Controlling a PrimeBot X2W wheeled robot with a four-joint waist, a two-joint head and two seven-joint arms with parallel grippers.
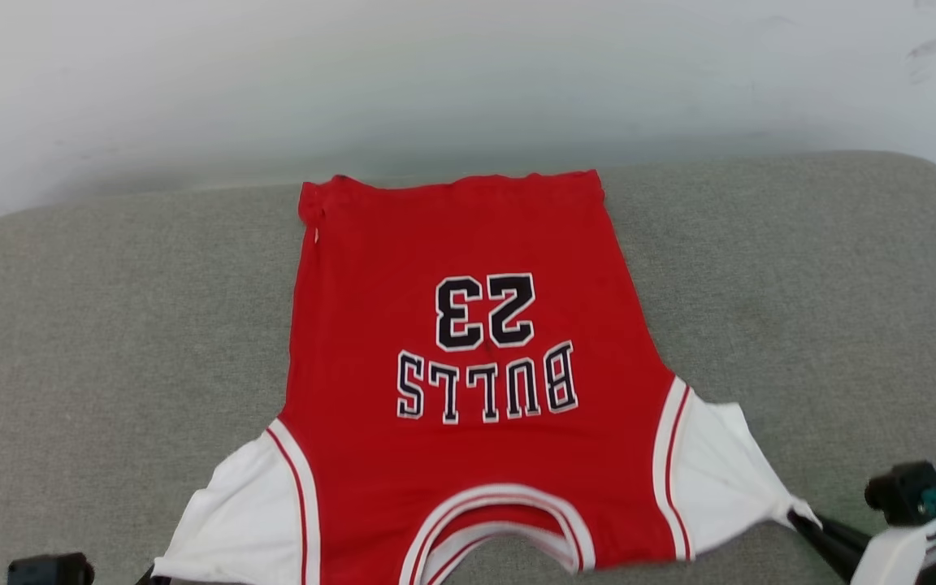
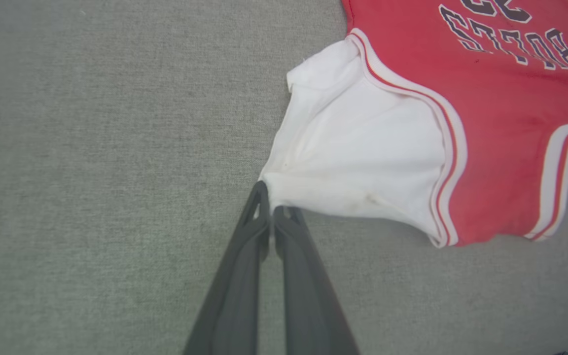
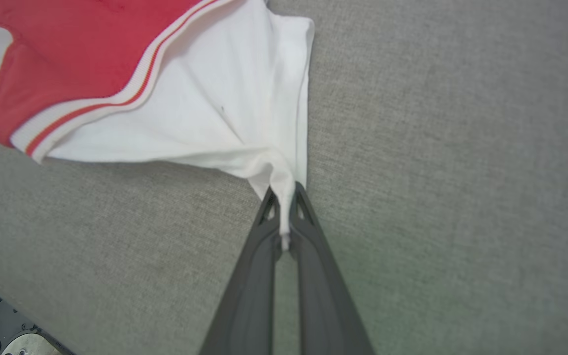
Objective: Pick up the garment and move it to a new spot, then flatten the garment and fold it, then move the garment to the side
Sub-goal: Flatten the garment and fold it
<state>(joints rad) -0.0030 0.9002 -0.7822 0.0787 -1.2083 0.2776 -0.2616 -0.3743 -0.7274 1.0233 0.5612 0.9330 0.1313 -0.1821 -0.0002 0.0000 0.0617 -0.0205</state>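
Garment (image 1: 468,227): black "BULLS" and "23", inverted in head view

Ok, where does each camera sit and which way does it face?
Head: up high, looking down at the shirt on the grey cushion; right pincer at lower right.
Left wrist: along the left pincer, shut on one white sleeve.
Right wrist: along the right pincer, shut on the other sleeve.
Shared: all show the shirt.
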